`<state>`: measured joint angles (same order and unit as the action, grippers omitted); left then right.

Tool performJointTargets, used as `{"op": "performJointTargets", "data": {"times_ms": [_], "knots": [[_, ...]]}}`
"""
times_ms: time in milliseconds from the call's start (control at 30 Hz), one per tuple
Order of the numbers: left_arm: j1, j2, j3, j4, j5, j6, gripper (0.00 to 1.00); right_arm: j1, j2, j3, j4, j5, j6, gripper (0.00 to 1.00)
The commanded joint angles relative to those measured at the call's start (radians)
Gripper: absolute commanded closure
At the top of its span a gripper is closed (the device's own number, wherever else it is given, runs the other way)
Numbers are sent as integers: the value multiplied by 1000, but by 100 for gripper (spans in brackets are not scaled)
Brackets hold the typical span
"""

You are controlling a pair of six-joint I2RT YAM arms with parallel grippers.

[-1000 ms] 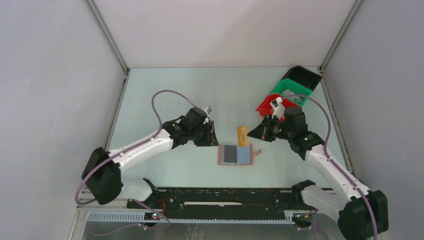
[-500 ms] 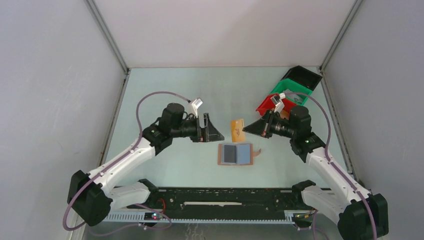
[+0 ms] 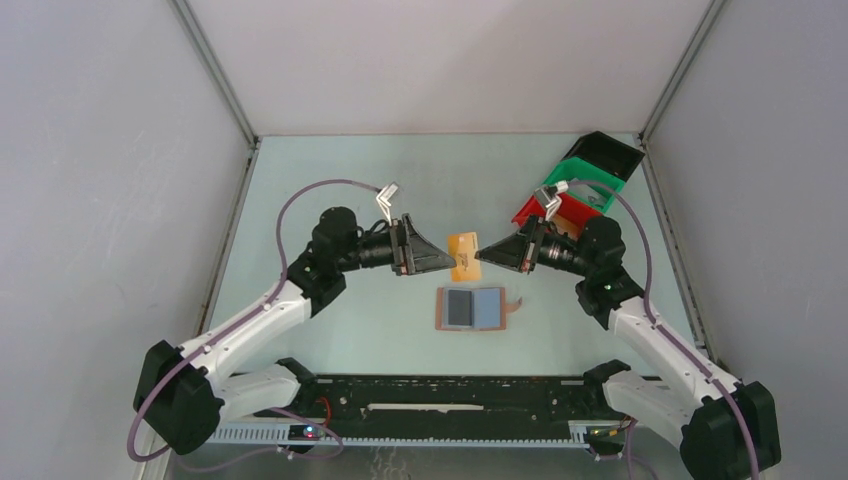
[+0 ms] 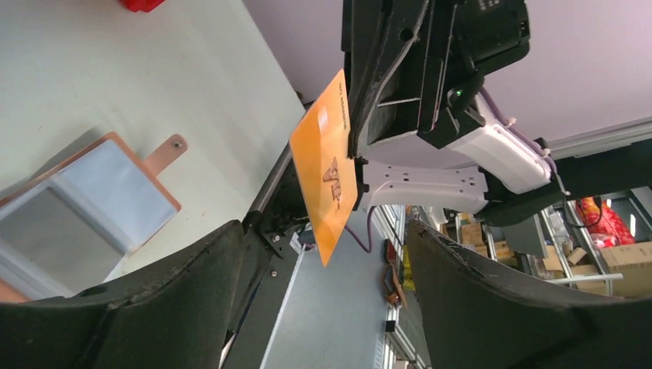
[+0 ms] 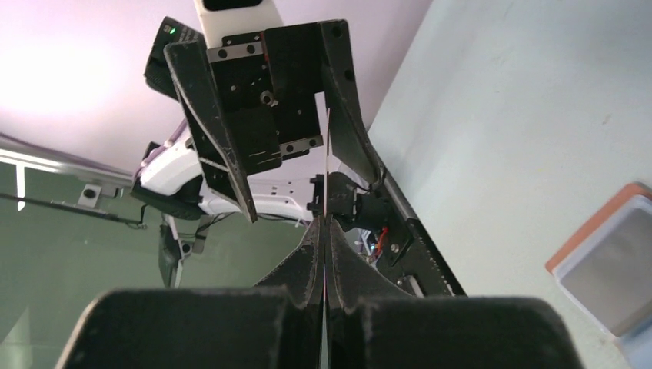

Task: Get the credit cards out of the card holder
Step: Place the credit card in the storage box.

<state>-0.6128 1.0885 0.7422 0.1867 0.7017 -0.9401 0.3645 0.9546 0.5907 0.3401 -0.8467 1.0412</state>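
The tan credit card hung at mid-frame in the top external view, clear of the table and pinched at its right edge by the right gripper. The left gripper faced it from the left with its tips just beside the card's other edge, probably to take it over. The card holder lay open and flat just below centre, apart from both grippers. A dark panel and a pale blue-grey one showed inside it, likely the cards left to pull.

In the left wrist view the left fingers stood spread wide across the bottom of the frame. The card stood between them at centre and appeared to touch neither. The holder sat at the left edge.

In the right wrist view the right fingers were pressed together on the card, which showed edge-on as a thin line at centre. Gripping one edge this way left the far side free for the other arm.
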Motion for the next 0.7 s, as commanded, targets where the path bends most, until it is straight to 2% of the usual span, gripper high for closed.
{"op": "performJointTargets", "data": {"times_ms": [0,100,200,400,467,500,600,633,667], "knots": [[4,-1,-24,140,41,-72,19,25,2,-1,121,-35,62,100],[4,5,-28,158,41,-86,25,41,9,0,133,-33,70,100],[4,2,-30,167,37,-95,36,55,15,0,131,-26,68,100],[5,5,-32,165,20,-112,84,74,30,0,141,-16,71,100],[4,4,-32,160,15,-112,97,73,34,0,144,-15,77,100],[4,4,-33,153,14,-110,100,69,38,0,151,-19,83,97],[5,3,-33,147,11,-104,100,67,47,0,156,-23,91,63],[5,2,-32,148,12,-104,100,66,48,0,157,-24,91,55],[6,1,-33,147,12,-103,100,66,49,0,160,-27,91,52]]}}
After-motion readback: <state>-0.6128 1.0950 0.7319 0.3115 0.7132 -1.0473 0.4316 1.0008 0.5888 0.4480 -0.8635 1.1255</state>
